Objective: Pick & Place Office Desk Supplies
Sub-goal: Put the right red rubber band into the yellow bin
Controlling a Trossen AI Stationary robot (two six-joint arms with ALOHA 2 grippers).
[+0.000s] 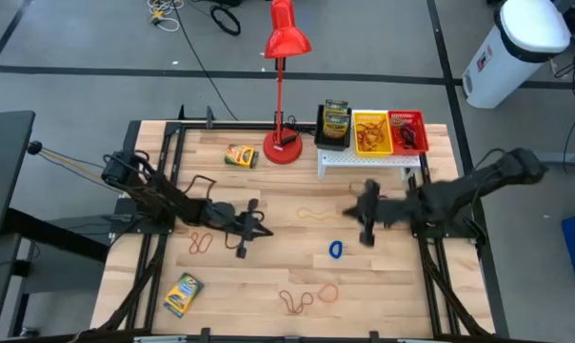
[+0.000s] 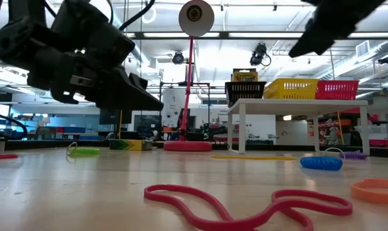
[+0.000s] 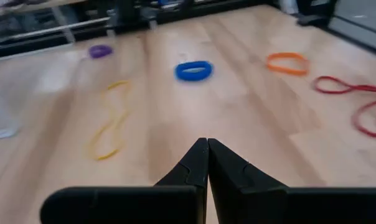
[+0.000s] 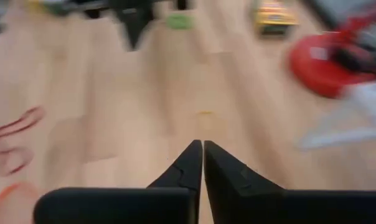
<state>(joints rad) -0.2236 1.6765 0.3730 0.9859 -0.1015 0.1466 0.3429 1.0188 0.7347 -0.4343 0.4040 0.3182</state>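
A wooden table [image 1: 268, 276] seen from above, with two dark robot arms reaching in from nine and three o'clock. At twelve o'clock stands a red desk lamp [image 1: 286, 57], not part of the job. Beside it, toward one o'clock, a small white shelf [image 1: 368, 159] carries three mesh bins in a row: a black bin [image 1: 334, 126] holding a crayon box, a yellow bin [image 1: 371, 133] and a red bin [image 1: 407, 131] already holding bands, likely sorted by kind. One crayon box [image 1: 240, 155] lies at eleven o'clock, another [image 1: 183, 293] at seven o'clock. Loose rubber bands dot the centre: a thin yellow band [image 1: 315, 215], a blue band [image 1: 336, 250], a red band [image 1: 200, 243], and an orange band [image 1: 327, 292] at six o'clock. The left gripper [image 1: 244, 232] hangs left of centre, fingers pressed together, holding nothing. The right gripper [image 1: 368, 215] hangs right of centre, fingers also together and empty, seemingly between picks.
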